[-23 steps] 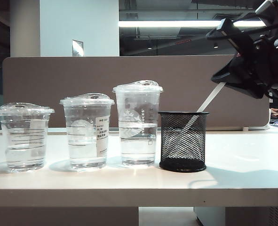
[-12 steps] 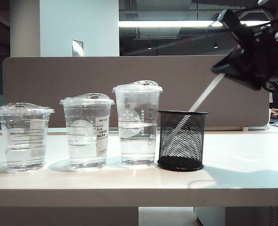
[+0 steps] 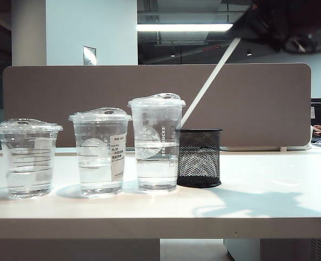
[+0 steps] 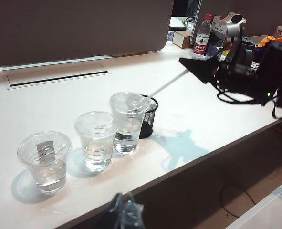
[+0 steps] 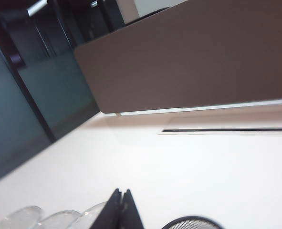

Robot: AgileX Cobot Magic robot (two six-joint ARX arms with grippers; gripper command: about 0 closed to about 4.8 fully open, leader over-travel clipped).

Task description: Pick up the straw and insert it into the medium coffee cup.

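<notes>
A long white straw (image 3: 209, 81) slants from the mesh holder (image 3: 199, 157) up to my right gripper (image 3: 246, 30), which is shut on its top end near the frame's upper right. The straw's (image 4: 169, 84) lower tip sits at the holder's rim (image 4: 149, 100). The medium coffee cup (image 3: 100, 152), lidded with a white label, stands second from the left, between a shorter and a taller cup. In the right wrist view the right gripper (image 5: 121, 193) shows its tips pressed together and the straw is hidden. My left gripper (image 4: 126, 212) hangs shut below the table's front edge, away from the medium cup (image 4: 97, 140).
The short cup (image 3: 27, 157) stands far left and the tall Starbucks cup (image 3: 156, 142) touches the black mesh holder. All three hold some water. A brown partition (image 3: 149, 87) runs behind the table. A water bottle (image 4: 202, 40) and boxes sit at the far end.
My right gripper has risen and swung left with the straw, drawing it up out of the holder. The mesh holder has slid left against the tall cup.
</notes>
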